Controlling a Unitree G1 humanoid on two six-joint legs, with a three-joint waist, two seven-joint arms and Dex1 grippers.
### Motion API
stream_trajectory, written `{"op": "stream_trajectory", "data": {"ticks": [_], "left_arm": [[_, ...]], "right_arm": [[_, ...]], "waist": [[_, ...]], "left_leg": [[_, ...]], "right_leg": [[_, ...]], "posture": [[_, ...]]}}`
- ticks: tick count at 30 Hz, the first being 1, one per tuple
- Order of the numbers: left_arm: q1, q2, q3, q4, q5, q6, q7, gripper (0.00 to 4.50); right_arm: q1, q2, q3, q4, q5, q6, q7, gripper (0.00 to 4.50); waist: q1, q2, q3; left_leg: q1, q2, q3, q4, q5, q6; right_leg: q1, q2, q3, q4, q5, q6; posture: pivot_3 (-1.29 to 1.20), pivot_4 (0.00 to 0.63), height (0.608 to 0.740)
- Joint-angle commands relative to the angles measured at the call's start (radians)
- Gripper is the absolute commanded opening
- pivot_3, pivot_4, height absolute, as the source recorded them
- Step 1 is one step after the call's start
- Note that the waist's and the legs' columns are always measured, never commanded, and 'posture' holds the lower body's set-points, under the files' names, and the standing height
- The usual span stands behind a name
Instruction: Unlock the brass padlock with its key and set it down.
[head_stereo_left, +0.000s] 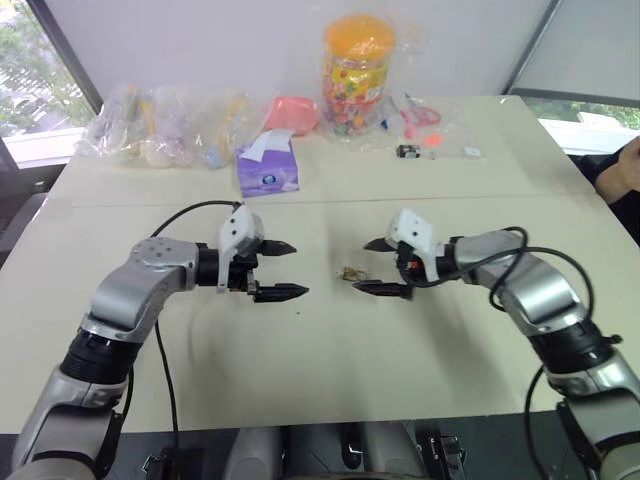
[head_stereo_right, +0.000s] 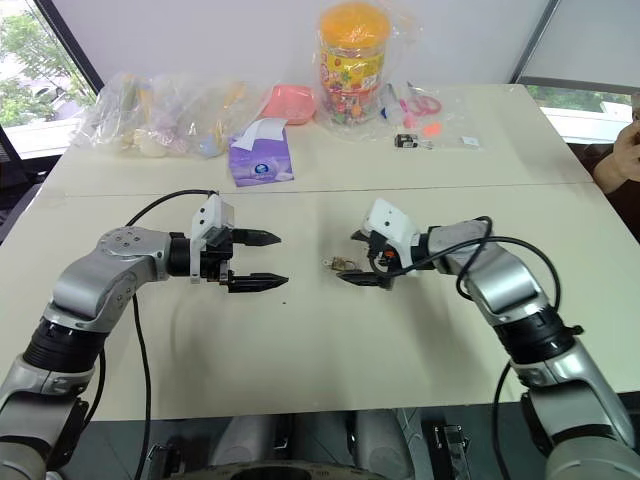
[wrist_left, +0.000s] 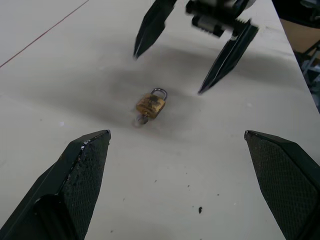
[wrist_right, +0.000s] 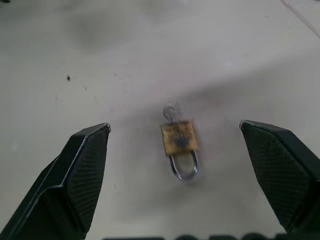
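Note:
The brass padlock (head_stereo_left: 350, 272) lies flat on the cream table (head_stereo_left: 330, 360) between my two grippers. Its silvery shackle (wrist_left: 159, 92) looks seated in the body, and the key (wrist_left: 141, 119) sticks out of its underside. My right gripper (head_stereo_left: 378, 267) hovers just right of the padlock, open, with nothing between its fingers. In the right wrist view the padlock (wrist_right: 179, 140) sits centred between those fingers, apart from both. My left gripper (head_stereo_left: 282, 270) stands open a hand's width to the left, pointing at the padlock.
Along the table's far side lie clear bags of small items (head_stereo_left: 160, 125), a purple tissue pack (head_stereo_left: 267, 165), a pink object (head_stereo_left: 292, 112), a jar of sweets (head_stereo_left: 357, 72) and a small black-and-white object (head_stereo_left: 408, 151). A person's hand (head_stereo_left: 625, 170) shows at the right edge.

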Motion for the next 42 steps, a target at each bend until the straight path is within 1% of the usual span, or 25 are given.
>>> {"op": "stream_trajectory", "data": {"ticks": [1, 9, 10, 11, 12, 13, 15, 16, 17, 21, 24, 26, 28, 30, 33, 38, 42], "left_arm": [[0.007, 0.009, 0.030, -0.038, -0.004, -0.001, 0.017, 4.50], [0.019, 0.008, 0.028, -0.058, 0.000, -0.006, 0.038, 4.50], [0.019, 0.008, 0.029, -0.058, 0.001, -0.007, 0.040, 4.50], [0.018, 0.008, 0.029, -0.056, 0.003, -0.010, 0.042, 4.50], [0.017, 0.007, 0.028, -0.053, 0.006, -0.012, 0.043, 4.50], [0.015, 0.007, 0.027, -0.050, 0.007, -0.014, 0.045, 4.50], [0.013, 0.008, 0.022, -0.046, 0.011, -0.015, 0.044, 4.50], [0.012, 0.008, 0.020, -0.045, 0.013, -0.014, 0.044, 4.50], [0.012, 0.008, 0.020, -0.045, 0.014, -0.012, 0.044, 4.50], [-0.005, -0.014, 0.032, 0.000, -0.005, 0.016, 0.046, 4.50], [-0.033, -0.040, 0.086, 0.073, -0.071, 0.091, 0.055, 4.50], [-0.065, -0.046, 0.099, 0.113, -0.089, 0.120, 0.046, 4.50], [-0.106, -0.052, 0.083, 0.158, -0.077, 0.115, 0.031, 4.50], [-0.141, -0.062, 0.072, 0.193, -0.075, 0.118, 0.017, 4.50], [-0.202, -0.093, 0.063, 0.240, -0.089, 0.140, -0.006, 4.50], [-0.288, -0.155, 0.071, 0.288, -0.115, 0.181, -0.025, 4.50], [-0.323, -0.172, 0.077, 0.303, -0.144, 0.221, -0.048, 4.50]], "right_arm": [[-0.034, 0.033, 0.015, 0.071, -0.040, -0.043, 0.018, 4.44], [-0.050, 0.113, 0.053, 0.209, -0.134, -0.107, 0.013, 4.44], [-0.046, 0.115, 0.060, 0.210, -0.146, -0.115, 0.017, 3.93], [-0.039, 0.113, 0.070, 0.207, -0.161, -0.129, 0.023, 3.70], [-0.032, 0.114, 0.072, 0.202, -0.168, -0.131, 0.025, 3.22], [-0.027, 0.117, 0.070, 0.197, -0.170, -0.131, 0.026, 2.61], [-0.018, 0.121, 0.064, 0.182, -0.173, -0.124, 0.025, 1.63], [-0.013, 0.123, 0.062, 0.172, -0.174, -0.120, 0.024, 1.03], [-0.009, 0.124, 0.060, 0.163, -0.174, -0.115, 0.022, 0.67], [0.021, 0.113, 0.067, 0.076, -0.202, -0.132, 0.003, 0.70], [0.039, 0.105, 0.035, -0.018, -0.281, -0.231, -0.097, 0.70], [0.050, 0.089, 0.007, -0.070, -0.351, -0.343, -0.178, 0.70], [0.059, 0.048, -0.008, -0.108, -0.464, -0.494, -0.278, 0.70], [0.076, 0.008, -0.012, -0.144, -0.539, -0.608, -0.333, 0.70], [0.104, -0.015, -0.037, -0.199, -0.605, -0.723, -0.405, 0.70], [0.133, -0.007, -0.056, -0.271, -0.644, -0.787, -0.422, 0.70], [0.123, -0.001, -0.066, -0.289, -0.673, -0.851, -0.440, 0.70]], "waist": [[0.002, 0.000, 0.000], [-0.002, 0.000, 0.000], [-0.004, 0.000, 0.000], [-0.004, 0.000, 0.000], [-0.004, 0.000, 0.000], [-0.004, 0.000, 0.000], [-0.004, 0.000, 0.000], [-0.005, 0.000, 0.000], [-0.005, 0.000, 0.000], [-0.004, 0.000, 0.000], [-0.004, 0.000, 0.000], [-0.005, 0.000, 0.000], [-0.006, 0.000, 0.000], [0.000, 0.000, 0.000], [0.001, 0.000, 0.000], [0.001, 0.000, 0.000], [-0.008, 0.000, 0.000]], "left_leg": [[0.000, 0.000, 0.000, 0.000, 0.000, 0.000], [0.001, 0.000, 0.000, 0.001, 0.000, 0.000], [0.001, 0.000, 0.000, 0.001, 0.000, 0.000], [0.002, 0.000, 0.000, 0.001, 0.000, 0.000], [0.002, 0.000, 0.000, 0.001, 0.000, 0.000], [0.002, 0.000, 0.000, 0.001, 0.000, 0.000], [0.002, 0.000, 0.000, 0.001, 0.000, 0.000], [0.002, 0.000, 0.000, 0.001, 0.000, 0.000], [0.002, 0.000, 0.000, 0.001, 0.000, 0.000], [0.002, 0.000, 0.000, 0.001, 0.000, 0.000], [0.002, 0.000, 0.000, 0.001, 0.000, 0.000], [0.001, 0.000, 0.000, 0.001, 0.000, 0.000], [0.001, 0.000, 0.000, 0.001, 0.000, 0.000], [0.001, -0.001, 0.000, 0.001, 0.000, 0.000], [0.000, -0.002, 0.000, 0.001, 0.000, 0.000], [0.000, -0.002, 0.000, 0.001, 0.000, 0.000], [0.001, -0.002, 0.000, 0.001, 0.000, -0.001]], "right_leg": [[0.000, 0.000, 0.000, 0.000, 0.000, 0.000], [0.000, 0.000, 0.000, 0.003, 0.000, 0.000], [0.000, 0.000, 0.000, 0.003, 0.000, 0.000], [0.000, 0.000, 0.000, 0.004, 0.000, 0.000], [0.000, 0.000, 0.000, 0.004, 0.000, 0.000], [0.000, 0.000, 0.000, 0.005, 0.000, 0.000], [0.000, 0.000, 0.000, 0.005, 0.000, 0.000], [0.000, 0.000, 0.000, 0.005, 0.000, 0.000], [0.000, 0.000, 0.000, 0.005, 0.000, 0.000], [0.000, 0.000, 0.000, 0.005, 0.000, 0.000], [0.000, 0.000, 0.000, 0.005, 0.000, 0.000], [-0.001, 0.000, 0.000, 0.005, 0.000, 0.000], [-0.001, 0.000, 0.000, 0.005, 0.000, 0.000], [-0.001, 0.000, 0.000, 0.005, 0.000, 0.000], [-0.001, -0.001, 0.000, 0.004, 0.000, 0.000], [-0.001, -0.001, 0.000, 0.005, 0.000, 0.000], [-0.001, 0.000, 0.000, 0.005, 0.000, 0.000]], "posture": [[0.00, 0.150, 0.737], [0.00, 0.150, 0.737], [0.00, 0.150, 0.737], [0.00, 0.150, 0.737], [0.00, 0.150, 0.737], [0.00, 0.150, 0.737], [0.00, 0.150, 0.737], [0.00, 0.150, 0.737], [0.00, 0.150, 0.737], [0.00, 0.150, 0.737], [0.00, 0.150, 0.737], [0.00, 0.150, 0.737], [0.00, 0.150, 0.737], [0.00, 0.150, 0.737], [0.00, 0.150, 0.737], [0.00, 0.150, 0.737], [0.00, 0.150, 0.737]]}}
